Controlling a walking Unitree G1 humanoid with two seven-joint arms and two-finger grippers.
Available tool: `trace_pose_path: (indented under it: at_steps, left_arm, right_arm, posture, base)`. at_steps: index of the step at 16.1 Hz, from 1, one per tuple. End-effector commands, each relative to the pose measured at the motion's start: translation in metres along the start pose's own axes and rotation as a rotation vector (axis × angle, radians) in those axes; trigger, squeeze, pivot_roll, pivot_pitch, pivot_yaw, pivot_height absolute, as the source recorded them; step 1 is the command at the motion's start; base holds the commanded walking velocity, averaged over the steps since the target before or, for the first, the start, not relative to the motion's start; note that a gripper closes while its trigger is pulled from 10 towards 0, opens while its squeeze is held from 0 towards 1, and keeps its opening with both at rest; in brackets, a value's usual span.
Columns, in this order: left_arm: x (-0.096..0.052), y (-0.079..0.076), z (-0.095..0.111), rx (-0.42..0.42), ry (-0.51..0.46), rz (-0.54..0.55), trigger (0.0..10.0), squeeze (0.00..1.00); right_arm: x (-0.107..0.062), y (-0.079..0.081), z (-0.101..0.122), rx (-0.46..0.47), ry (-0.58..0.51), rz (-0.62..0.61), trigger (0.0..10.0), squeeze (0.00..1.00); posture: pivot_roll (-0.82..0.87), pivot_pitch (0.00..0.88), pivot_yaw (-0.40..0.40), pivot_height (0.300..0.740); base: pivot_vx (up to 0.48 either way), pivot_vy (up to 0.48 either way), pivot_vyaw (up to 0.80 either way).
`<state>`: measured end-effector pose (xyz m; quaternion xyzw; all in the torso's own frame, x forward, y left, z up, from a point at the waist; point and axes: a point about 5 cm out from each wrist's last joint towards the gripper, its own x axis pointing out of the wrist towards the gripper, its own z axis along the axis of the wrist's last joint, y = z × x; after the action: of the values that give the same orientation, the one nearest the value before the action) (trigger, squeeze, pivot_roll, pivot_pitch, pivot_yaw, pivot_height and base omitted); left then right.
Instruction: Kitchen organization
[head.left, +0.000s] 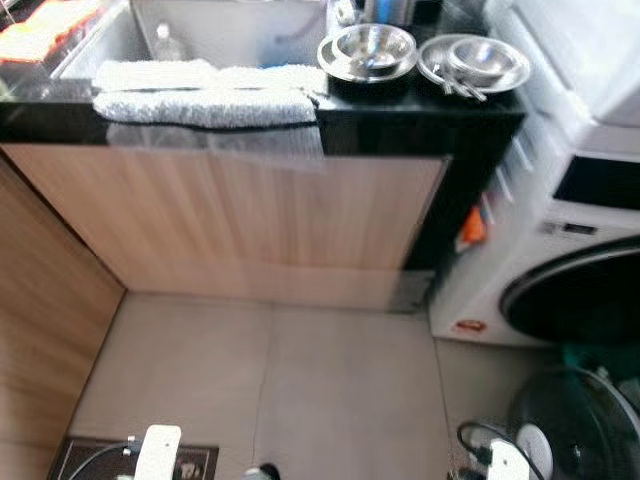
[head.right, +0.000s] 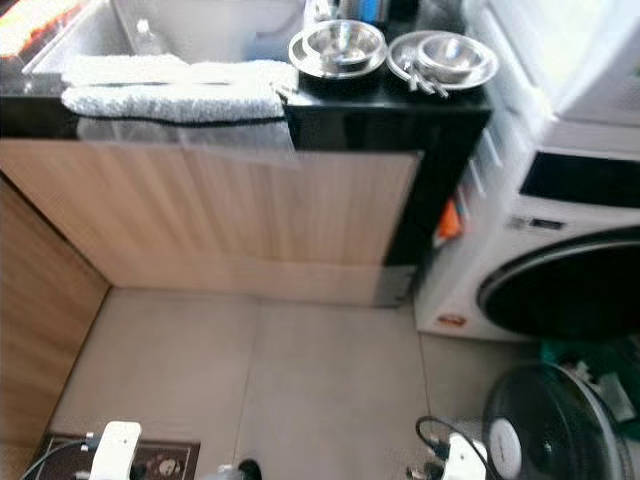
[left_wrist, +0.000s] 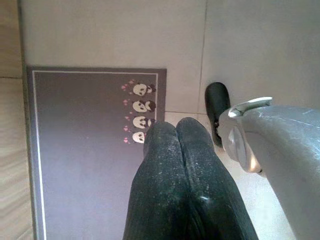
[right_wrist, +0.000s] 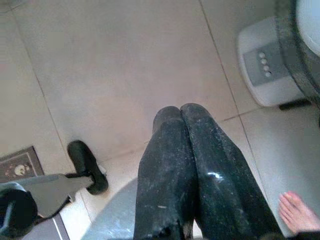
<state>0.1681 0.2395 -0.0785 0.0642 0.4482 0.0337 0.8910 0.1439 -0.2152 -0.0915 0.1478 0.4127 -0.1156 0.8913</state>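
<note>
Black fingers, left: left gripper (left_wrist: 176, 131) hangs low over the floor, its two fingers pressed together on nothing, tips above the edge of a dark mat (left_wrist: 90, 150) printed with small panda faces.
Black fingers, right: right gripper (right_wrist: 180, 114) also idle, fingers together and empty, above pale floor tiles (right_wrist: 115, 75); a fan base (right_wrist: 265, 65) at 2 o'clock, a person's bare toes (right_wrist: 297, 212) at 5 o'clock.
Floor level: black fan (head.left: 575, 430) at 4 o'clock in the head view.
Middle: wood-grain cabinet front (head.left: 250, 215) at 12 o'clock; white washing machine (head.left: 560, 250) at 2 o'clock.
Counter: black worktop (head.left: 420, 105); grey towel (head.left: 205, 95) draped over its front edge at 11 o'clock.
Task things: two steel bowls (head.left: 368, 50), (head.left: 478, 62) side by side at 1 o'clock, utensils resting on the right one.
Far: steel sink (head.left: 200, 35) behind the towel.
</note>
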Motion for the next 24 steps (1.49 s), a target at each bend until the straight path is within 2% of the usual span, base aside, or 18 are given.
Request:
trace_pose_path:
  at_steps: [1, 16, 24]
  left_arm:
    - [-0.0001, -0.0024, -0.0026, -0.004, 0.013, -0.008, 10.0, 0.0]
    - [0.0005, -0.007, -0.0023, -0.006, 0.013, -0.009, 10.0, 0.0]
    - [0.0002, -0.006, -0.0022, -0.03, 0.003, -0.003, 10.0, 0.0]
  right_arm:
    - [-0.0047, -0.008, -0.0099, 0.011, 0.026, -0.023, 10.0, 0.0]
    - [-0.0045, -0.0088, -0.0095, 0.011, 0.031, -0.024, 10.0, 0.0]
    - [-0.0047, -0.009, -0.0102, 0.008, 0.034, -0.023, 10.0, 0.0]
  posture:
    - [-0.01, 0.147, 0.006, 0.74]
    - [-0.01, 0.145, 0.002, 0.74]
    - [-0.01, 0.142, -0.001, 0.74]
  base:
    - [0.356, 0.0, 0.0]
    - [0.356, 0.0, 0.0]
    - [0.0, 0.0, 0.0]
